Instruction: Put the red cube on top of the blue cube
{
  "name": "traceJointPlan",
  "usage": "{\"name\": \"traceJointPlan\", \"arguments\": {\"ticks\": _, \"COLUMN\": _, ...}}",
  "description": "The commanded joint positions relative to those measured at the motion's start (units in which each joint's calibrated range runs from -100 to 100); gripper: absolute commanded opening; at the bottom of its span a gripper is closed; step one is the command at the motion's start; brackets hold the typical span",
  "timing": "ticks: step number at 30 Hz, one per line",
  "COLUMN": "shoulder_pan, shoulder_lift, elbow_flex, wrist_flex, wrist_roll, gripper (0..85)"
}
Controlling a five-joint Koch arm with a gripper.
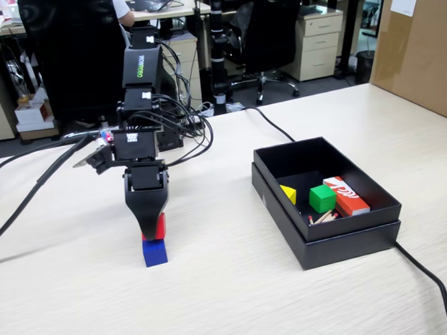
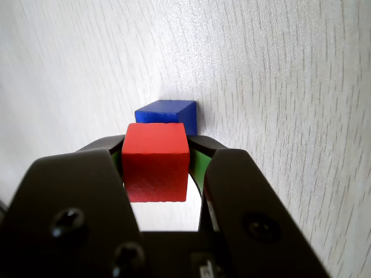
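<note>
- Red, matte: the red cube sits clamped between the two jaws of the gripper; in the wrist view we see a dark jaw pressed against each side face, green pads showing at the contact edges
- We record the blue cube on the pale wood-grain table, directly beyond the red cube in the wrist view, partly hidden behind it
- In the fixed view the red cube appears on top of the blue cube, shifted slightly to the right; we cannot tell whether the faces are touching or a small gap remains
- The gripper points straight down, its black body covering most of the red cube
- We note, well apart to the right in the fixed view, a black box holding a green cube, a yellow block and an orange-red box with white lettering
- A cardboard box stands at the far right table edge
</note>
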Motion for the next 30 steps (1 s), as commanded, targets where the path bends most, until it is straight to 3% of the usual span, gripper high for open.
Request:
{"name": "traceJointPlan", "arguments": {"ticks": 1, "shoulder_pan": -0.10, "shoulder_lift": -2.95, "elbow_flex": 4.27, "wrist_flex": 2.57, "wrist_roll": -0.15, "gripper": 0.9}}
{"name": "traceJointPlan", "arguments": {"ticks": 9, "shoulder_pan": -0.20, "shoulder_lift": -2.61, "elbow_flex": 4.91, "wrist_flex": 4.12, "wrist_roll": 0.05, "gripper": 1.1}}
{"name": "traceJointPlan", "arguments": {"ticks": 12, "shoulder_pan": -0.15, "shoulder_lift": -2.15, "elbow_flex": 3.73, "wrist_flex": 4.12, "wrist_roll": -0.24, "gripper": 22.5}}
{"name": "traceJointPlan", "arguments": {"ticks": 20, "shoulder_pan": -0.05, "shoulder_lift": -2.49, "elbow_flex": 2.82, "wrist_flex": 3.95, "wrist_roll": -0.29, "gripper": 24.7}}
{"name": "traceJointPlan", "arguments": {"ticks": 24, "shoulder_pan": 0.10, "shoulder_lift": -2.61, "elbow_flex": 2.55, "wrist_flex": 3.69, "wrist_roll": -0.54, "gripper": 35.1}}
{"name": "traceJointPlan", "arguments": {"ticks": 30, "shoulder_pan": 0.29, "shoulder_lift": -3.41, "elbow_flex": 1.46, "wrist_flex": 2.91, "wrist_roll": -0.59, "gripper": 39.5}}
